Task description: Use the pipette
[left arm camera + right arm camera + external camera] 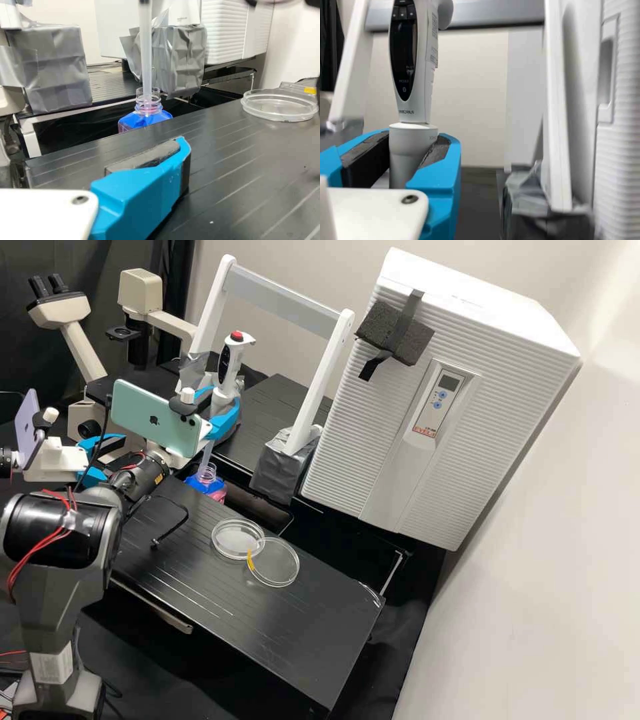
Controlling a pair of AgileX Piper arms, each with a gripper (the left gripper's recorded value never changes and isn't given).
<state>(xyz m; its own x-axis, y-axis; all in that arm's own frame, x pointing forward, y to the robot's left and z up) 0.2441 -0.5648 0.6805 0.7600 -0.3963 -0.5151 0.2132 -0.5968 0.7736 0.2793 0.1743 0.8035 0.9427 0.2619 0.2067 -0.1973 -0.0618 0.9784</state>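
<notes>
1. The left claw [101,457] sits low over the bench [300,627], at the left of the high view; it is spread wide and holds nothing.
2. The pipette [230,363] stands upright, clamped at its lower collar by the right claw [223,415]; its tip [145,50] dips into the bottle [208,481] neck.
3. The pipette looks light, stiff and smooth-sided; the collar hold seems sound and leaves the plunger [237,335] free; the slender tip would likely flex, or upset the bottle, if dragged sideways.
4. Two dishes [238,538] lie further right, edges touching.
</notes>
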